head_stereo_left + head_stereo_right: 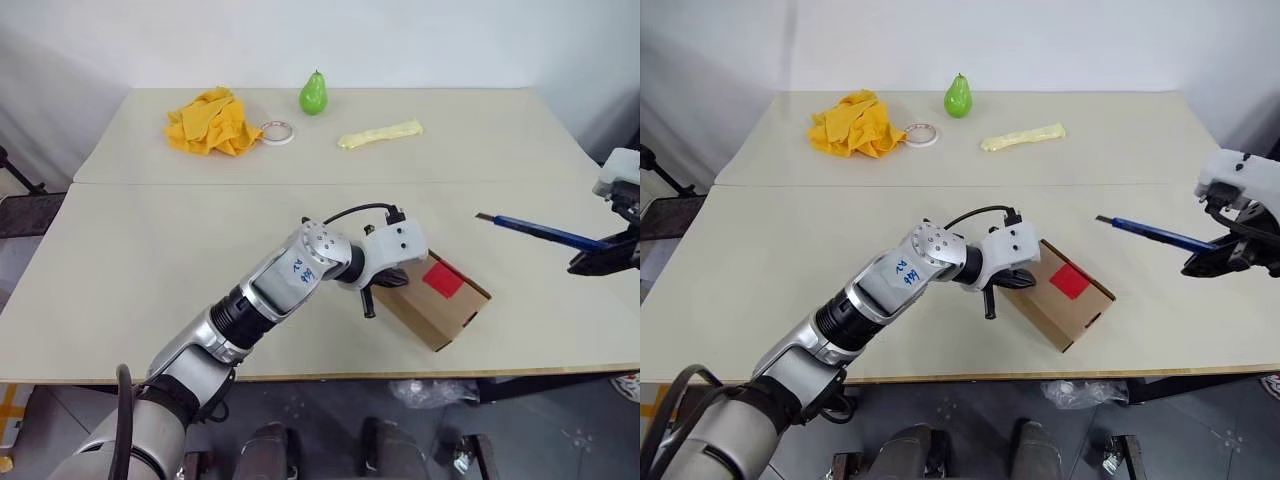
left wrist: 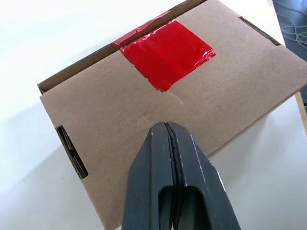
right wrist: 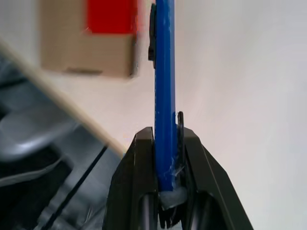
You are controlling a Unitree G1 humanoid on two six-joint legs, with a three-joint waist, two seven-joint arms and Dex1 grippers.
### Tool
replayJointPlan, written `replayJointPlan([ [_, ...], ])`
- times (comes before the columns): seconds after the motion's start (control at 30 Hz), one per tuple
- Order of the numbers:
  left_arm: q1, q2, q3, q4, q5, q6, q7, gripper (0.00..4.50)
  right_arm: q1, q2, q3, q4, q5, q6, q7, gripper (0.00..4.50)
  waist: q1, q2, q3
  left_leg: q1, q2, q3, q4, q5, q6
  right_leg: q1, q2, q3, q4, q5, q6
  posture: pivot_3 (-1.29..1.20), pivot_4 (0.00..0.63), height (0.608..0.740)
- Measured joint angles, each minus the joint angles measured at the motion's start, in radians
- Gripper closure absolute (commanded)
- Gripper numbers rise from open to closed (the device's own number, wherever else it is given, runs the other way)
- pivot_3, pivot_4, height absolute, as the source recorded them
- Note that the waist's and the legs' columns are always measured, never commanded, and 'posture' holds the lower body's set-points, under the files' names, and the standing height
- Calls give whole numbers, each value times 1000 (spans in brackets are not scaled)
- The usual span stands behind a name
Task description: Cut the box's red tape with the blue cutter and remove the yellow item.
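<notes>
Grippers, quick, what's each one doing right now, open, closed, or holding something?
Left gripper: jaws closed and empty, over the box.
Right gripper: jaws closed on the blue cutter.

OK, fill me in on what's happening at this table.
The right gripper holds the blue cutter in the air, off to the box's right, tip aimed toward it. The left gripper, jaws shut, presses on the box lid near the red tape, which looks cut. A pear, an orange cloth, a tape roll and a pale yellow strip lie at the far side.
</notes>
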Motion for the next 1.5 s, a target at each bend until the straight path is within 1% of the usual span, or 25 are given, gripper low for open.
replayJointPlan([
  [0.07,-8,-7,0,24,0,-21,-8,4500,190,112,-178,11,-4,-25,-118,4331,4,0,0,-1,0,-1,0,1,0,0,-1,-1,1,0,0,0,150,740],
  [0.1,-18,-10,0,38,0,-34,-14,4500,317,196,-285,4,-10,-61,-180,4331,8,0,0,-1,0,-1,1,4,5,0,0,-3,2,0,0,0,150,740],
  [0.17,-36,-14,0,67,0,-54,-29,4500,491,320,-397,-5,-26,-141,-261,4331,13,1,-1,-1,0,-1,0,5,5,-1,0,-4,2,0,0,0,150,740],
  [0.2,-40,-13,1,77,1,-63,-34,4500,551,371,-429,-4,-34,-178,-295,4331,12,2,0,-1,0,-1,0,5,5,-1,0,-4,3,0,0,0,150,740],
  [0.27,-53,-7,6,103,3,-80,-46,4500,618,456,-465,9,-52,-250,-359,4331,3,8,0,-1,-1,0,1,6,6,-1,0,-4,3,0,0,0,150,740],
  [0.37,-72,-5,9,131,17,-91,-56,4500,627,524,-491,77,-82,-356,-437,4331,-5,10,1,0,0,0,0,8,6,0,0,-4,3,1,0,0,150,740],
  [0.43,-74,-5,13,139,22,-98,-64,4500,624,541,-498,131,-100,-399,-472,3599,-7,10,1,1,0,0,0,9,6,0,0,-3,3,1,-1,0,150,740],
  [0.53,-77,-1,22,143,23,-101,-80,4500,594,568,-501,214,-120,-438,-516,2667,-10,11,1,1,0,0,0,9,6,-1,1,-3,4,2,-1,0,150,740],
  [0.6,-82,7,33,144,22,-94,-92,4500,585,568,-501,243,-123,-452,-527,1925,-15,11,2,0,0,0,-2,9,6,-1,1,-3,4,1,-2,0,150,740],
  [0.77,-121,65,88,178,22,-47,-113,4500,568,546,-501,281,-134,-476,-528,128,-28,12,3,0,0,0,-4,10,5,-3,1,-3,4,1,-2,0,150,740],
  [0.8,-122,73,98,179,21,-37,-118,4500,568,543,-501,284,-141,-483,-528,25,-29,12,3,0,0,0,-4,10,5,-3,2,-3,5,1,-2,0,150,740],
  [0.87,-131,91,108,175,15,-14,-135,4500,562,530,-500,282,-149,-494,-524,25,-30,13,4,0,0,0,-4,10,5,-3,2,-3,5,1,-2,0,150,740],
  [0.93,-146,151,118,138,7,24,-168,4500,532,509,-491,254,-154,-487,-511,25,-35,14,7,0,0,1,-4,10,5,-4,2,-2,5,1,-2,0,150,740],
  [0.97,-154,199,129,111,-1,56,-190,4500,502,507,-485,213,-148,-467,-503,25,-43,14,7,0,1,1,-4,11,4,-4,4,-1,6,1,-1,0,150,740],
  [1.03,-154,239,145,75,-6,92,-212,4500,457,507,-463,162,-140,-445,-492,25,-46,14,7,0,1,1,-5,11,3,-4,6,-1,6,1,-2,0,150,740],
  [1.07,-146,262,145,45,-15,120,-227,4500,432,508,-435,126,-135,-439,-475,197,-48,15,7,0,1,0,-5,11,2,-3,7,-1,6,1,-2,0,150,740],
  [1.13,-105,278,144,-3,-25,159,-237,4500,398,523,-384,102,-130,-444,-459,650,-48,14,7,0,2,0,-5,11,1,-3,10,1,6,1,-2,0,150,740],
  [1.17,-71,285,138,-25,-28,178,-236,4500,377,542,-359,107,-132,-451,-458,955,-46,14,7,0,2,0,-5,11,1,-3,10,1,6,1,-2,0,150,740],
  [1.2,-26,289,132,-46,-36,205,-231,4500,351,567,-329,120,-142,-462,-459,1388,-47,14,7,0,1,1,-4,11,1,-3,11,2,6,1,-2,0,150,740],
  [1.23,10,289,124,-62,-43,228,-226,4500,334,584,-301,134,-150,-470,-460,1703,-45,14,7,-1,1,1,-4,11,1,-4,11,3,6,1,-2,0,150,740],
  [1.3,64,277,118,-89,-56,268,-209,4500,291,615,-257,187,-174,-484,-469,2402,-40,13,9,-1,1,2,-4,11,1,-4,11,3,6,1,-2,0,150,740],
  [1.33,84,262,119,-107,-62,285,-193,4500,266,629,-237,219,-191,-491,-472,2837,-35,13,9,-1,1,2,-4,11,1,-4,11,4,6,1,-2,0,150,740],
  [1.37,95,247,121,-122,-68,298,-177,4500,249,636,-220,237,-202,-495,-470,3125,-30,13,9,-1,1,2,-3,11,1,-4,11,4,6,1,-2,0,150,740],
  [1.43,119,206,130,-152,-75,315,-134,4500,224,646,-186,248,-215,-503,-460,3857,-25,13,9,-1,1,2,-4,11,1,-4,11,4,6,1,-2,0,150,740],
  [1.5,142,169,131,-172,-77,312,-91,4500,214,658,-158,249,-227,-508,-452,4475,-26,13,9,-1,1,2,-4,11,1,-4,11,4,5,1,-2,0,150,740],
])
